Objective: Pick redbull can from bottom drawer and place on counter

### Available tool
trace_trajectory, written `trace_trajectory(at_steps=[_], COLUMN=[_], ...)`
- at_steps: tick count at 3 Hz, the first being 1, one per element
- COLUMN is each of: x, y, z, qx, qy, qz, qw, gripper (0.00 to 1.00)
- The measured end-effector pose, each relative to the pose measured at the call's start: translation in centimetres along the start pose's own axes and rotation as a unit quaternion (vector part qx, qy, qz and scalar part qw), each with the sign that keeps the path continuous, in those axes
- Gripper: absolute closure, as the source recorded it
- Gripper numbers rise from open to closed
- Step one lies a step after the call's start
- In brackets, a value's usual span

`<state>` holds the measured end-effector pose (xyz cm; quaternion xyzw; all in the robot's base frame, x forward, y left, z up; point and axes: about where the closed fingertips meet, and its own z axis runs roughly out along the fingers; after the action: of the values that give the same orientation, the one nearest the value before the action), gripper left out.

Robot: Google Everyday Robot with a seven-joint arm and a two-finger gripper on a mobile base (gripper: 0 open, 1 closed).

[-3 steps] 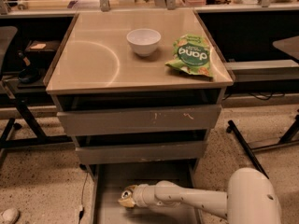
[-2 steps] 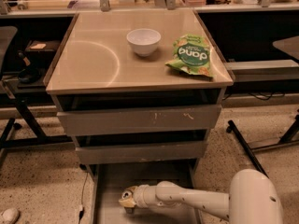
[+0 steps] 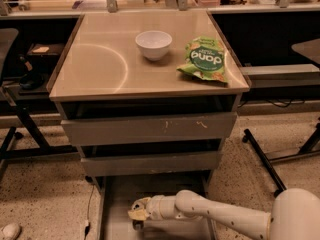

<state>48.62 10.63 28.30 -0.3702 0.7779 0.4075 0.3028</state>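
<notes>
The bottom drawer [image 3: 120, 194] is pulled out at the foot of the grey cabinet, and its flat grey floor shows. My white arm reaches in from the lower right. My gripper [image 3: 138, 214] hangs low over the drawer's left-middle floor. A small dark round piece [image 3: 136, 226] shows right under the gripper; it may be the redbull can, but most of it is hidden. The counter [image 3: 100, 64] is the glossy beige top of the cabinet, above the drawers.
A white bowl [image 3: 153, 44] stands near the counter's middle and a green snack bag [image 3: 205, 59] lies on its right. The two upper drawers [image 3: 150, 129] stand slightly open above my arm. Dark side tables flank the cabinet. Table legs [image 3: 262, 159] stand on the floor to the right.
</notes>
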Motion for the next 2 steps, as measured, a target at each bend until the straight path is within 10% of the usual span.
trace_trajectory(at_steps=[2], x=[-8.9], y=[3.5], z=[-7.3], qx=[-0.003], qy=[-0.045], qz=[-0.001], qw=[0.999], gripper=[1.0])
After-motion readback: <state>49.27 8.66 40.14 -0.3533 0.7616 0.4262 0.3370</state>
